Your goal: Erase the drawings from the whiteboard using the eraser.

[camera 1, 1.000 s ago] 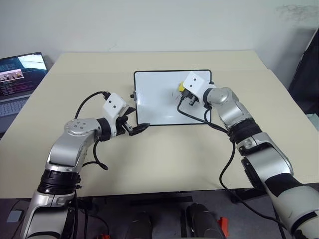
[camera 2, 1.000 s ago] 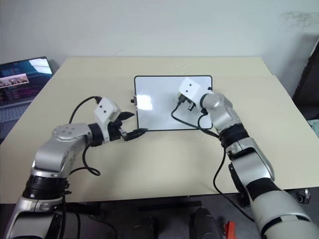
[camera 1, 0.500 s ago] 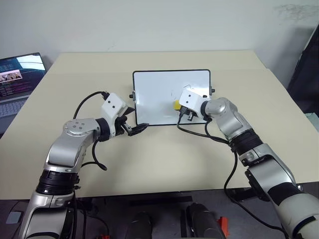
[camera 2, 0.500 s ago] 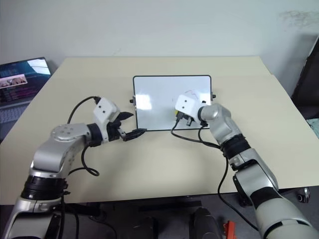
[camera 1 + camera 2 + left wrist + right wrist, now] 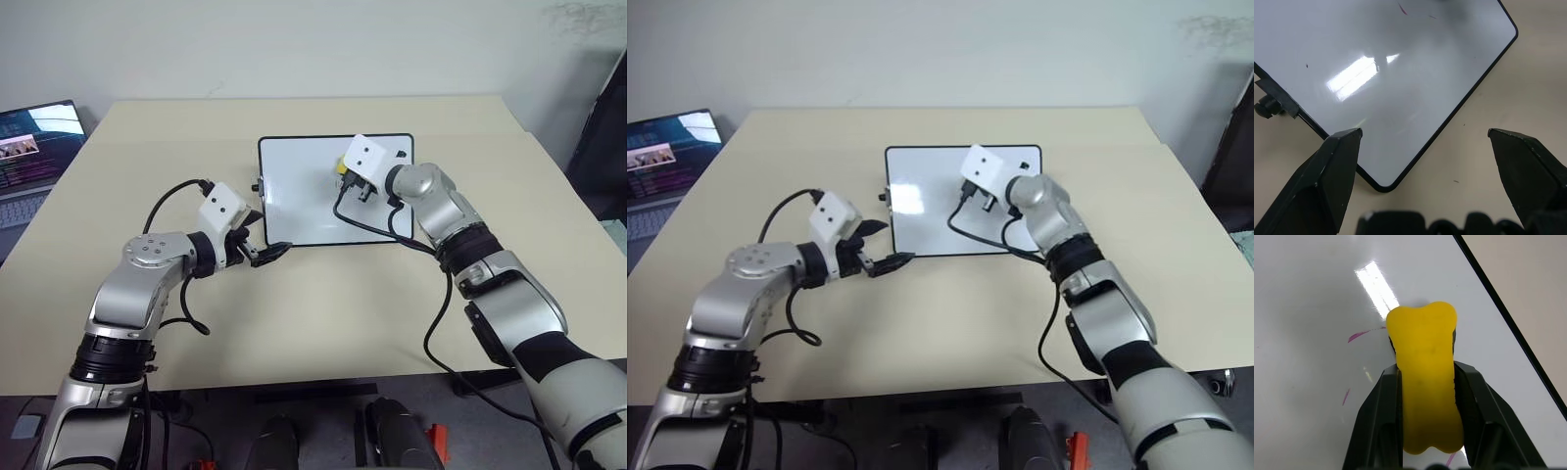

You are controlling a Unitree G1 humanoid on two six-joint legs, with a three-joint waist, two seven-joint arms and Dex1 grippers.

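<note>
The thin red marker strokes [image 5: 1365, 333] left on the glossy white black-framed whiteboard [image 5: 304, 206] are lying just beside the tip of the yellow bone-shaped eraser [image 5: 1427, 382], on its side away from the nearby board edge. The right gripper [image 5: 1427, 396] is clamping that eraser along its long axis, pressing toward the board. The left gripper [image 5: 1425, 142] is hovering wide apart over the near corner, farther from the marks.

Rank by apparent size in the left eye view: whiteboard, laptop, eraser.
1. Whiteboard, clearly the largest.
2. Laptop, cut off by the picture's edge, so its full size is unsure.
3. Eraser, a yellow sliver in the right gripper.
</note>
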